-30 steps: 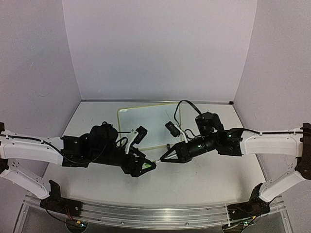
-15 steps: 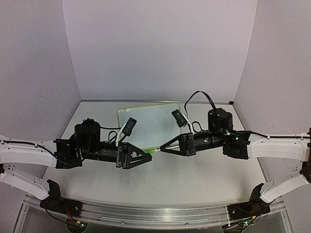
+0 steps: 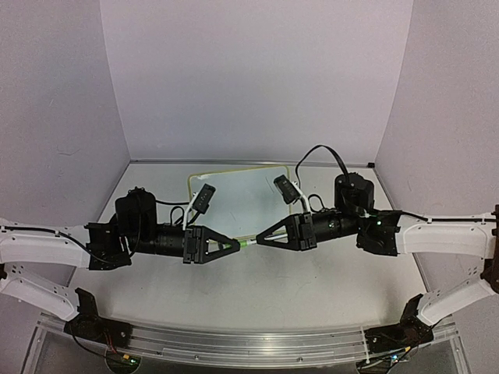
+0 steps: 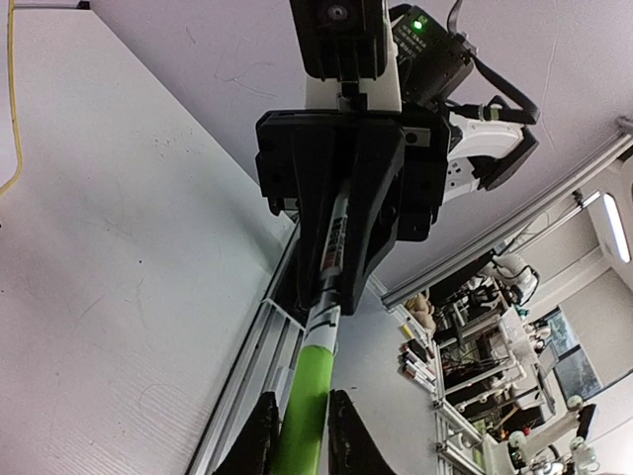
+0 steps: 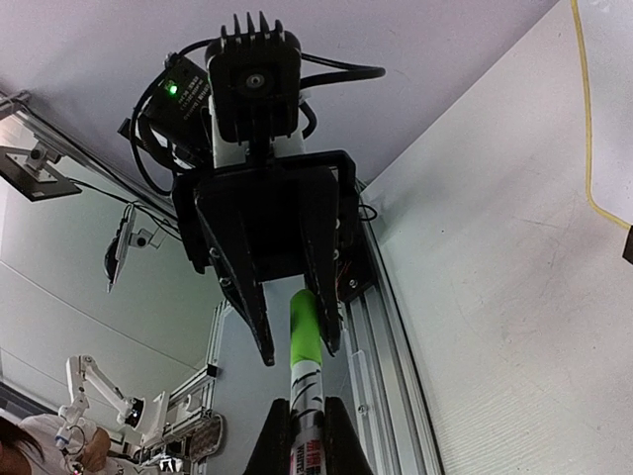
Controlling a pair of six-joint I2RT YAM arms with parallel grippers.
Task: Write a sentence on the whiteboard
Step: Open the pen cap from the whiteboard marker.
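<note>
Where the two arms meet tip to tip above the table (image 3: 312, 284), the left gripper (image 4: 300, 440) is open around the green cap (image 4: 311, 391) of a marker (image 5: 307, 396), while the right gripper (image 5: 300, 435) is closed tight on its white end. Just beyond them the whiteboard (image 3: 242, 195) lies flat, near the back wall (image 3: 257, 78).

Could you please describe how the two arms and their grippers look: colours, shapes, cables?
The left arm and right arm have white outer links with black joints and wrists. The left gripper and right gripper are black, with triangular open-frame fingers. A small black camera sits on each wrist, black cables loop above them, and a green light glows on the right arm.
</note>
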